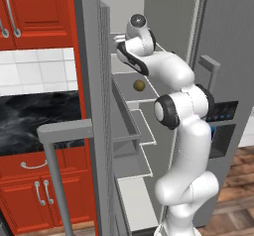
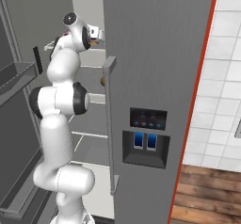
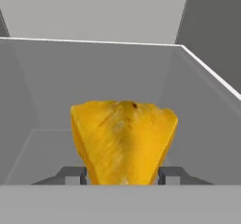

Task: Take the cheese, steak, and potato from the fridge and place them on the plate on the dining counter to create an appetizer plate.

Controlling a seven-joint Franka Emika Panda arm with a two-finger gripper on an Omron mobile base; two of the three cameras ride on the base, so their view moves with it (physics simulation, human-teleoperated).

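Found the cheese (image 3: 123, 143), a yellow-orange wedge, low on a grey shelf (image 3: 94, 77) inside the fridge (image 1: 218, 41), pointy end down and wide end up. Saw the claw (image 3: 122, 176) pinching it, with one dark finger (image 3: 75, 175) tight against the left side and the other tight against the right side. Could not tell if the wedge was touching the shelf or already a tiny bit off it. Noticed the white edge of the shelf running behind the cheese and the grey back wall of the fridge past that. Looked further out and spotted the potato (image 1: 139, 85), a small round brown ball, alone on a lower shelf, under the bent white arm (image 1: 183, 111) and well apart from the cheese. Saw the arm reaching deep between the open fridge doors, with red cabinets (image 1: 30, 12) and a dark stone top off to the left. Judged this to be the grabbing step for the first food, so the job looked only just begun, with the steak and potato left to fetch. Would need next to lift the cheese straight up a little, pull it back out over the shelf edge without bumping the doors, then carry it off to the blue plate on the dining desk. Should keep the squeeze firm, because a wedge like that could slip out sideways.
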